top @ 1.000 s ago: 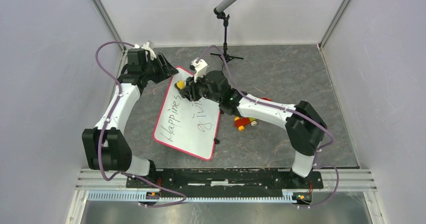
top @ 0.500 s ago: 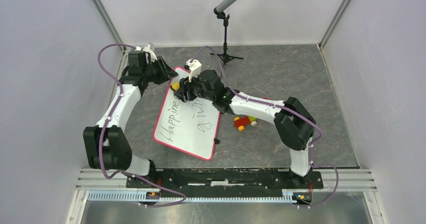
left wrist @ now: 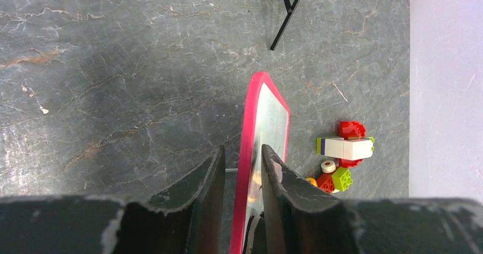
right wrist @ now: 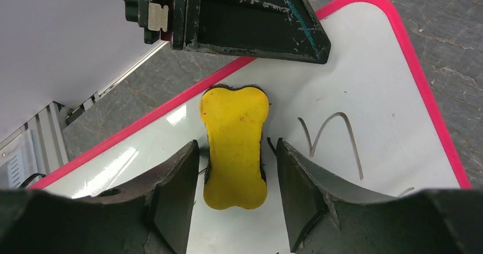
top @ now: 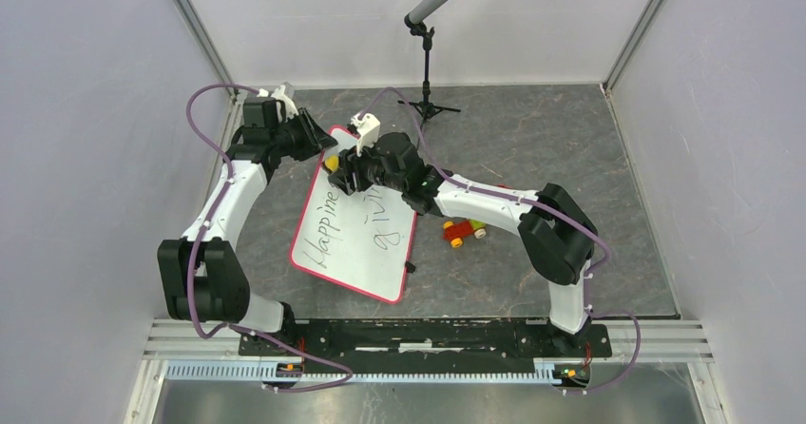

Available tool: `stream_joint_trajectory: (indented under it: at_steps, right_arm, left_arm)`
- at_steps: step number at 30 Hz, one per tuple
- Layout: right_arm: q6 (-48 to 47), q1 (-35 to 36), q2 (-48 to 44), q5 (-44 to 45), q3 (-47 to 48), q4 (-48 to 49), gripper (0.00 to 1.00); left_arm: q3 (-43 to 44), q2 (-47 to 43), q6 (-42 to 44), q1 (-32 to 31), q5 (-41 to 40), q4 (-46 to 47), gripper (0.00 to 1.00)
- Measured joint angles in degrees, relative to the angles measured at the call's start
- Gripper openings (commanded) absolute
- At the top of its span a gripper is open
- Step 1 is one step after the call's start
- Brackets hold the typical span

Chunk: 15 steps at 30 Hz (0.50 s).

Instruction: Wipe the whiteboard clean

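Observation:
The whiteboard (top: 354,243) has a red-pink frame and is held tilted up off the grey floor, with black handwriting (top: 328,229) on it. My left gripper (top: 318,139) is shut on its far corner. In the left wrist view the fingers (left wrist: 242,148) straddle the frame edge (left wrist: 249,128). A yellow bone-shaped eraser (right wrist: 235,146) lies on the board (right wrist: 364,83) near its far left edge and also shows in the top view (top: 331,163). My right gripper (right wrist: 236,142) is open around the eraser, with a small gap on each side. A pen stroke (right wrist: 330,134) lies to the right of the eraser.
A pile of toy bricks (top: 461,231) sits just right of the board and also shows in the left wrist view (left wrist: 344,157). A microphone stand (top: 428,72) stands at the back. Enclosure walls close in the left, right and back sides.
My right gripper moved left along the board's far end with the eraser. The last letter of the left word no longer shows. My left gripper barely shifted.

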Motion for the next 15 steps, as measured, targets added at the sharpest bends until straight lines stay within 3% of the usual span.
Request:
stream_joint_trajectory:
  at_steps: [8, 15]
  right_arm:
    - [-0.83, 0.00, 0.00, 0.26, 1.90, -1.44, 0.59]
    - [-0.87, 0.00, 0.07, 0.24, 3.74, -2.14, 0.54]
  left_arm:
    - [-0.33, -0.11, -0.02, 0.00, 0.39, 0.28, 0.29]
    - [-0.52, -0.13, -0.02, 0.00, 0.98, 0.57, 0.26]
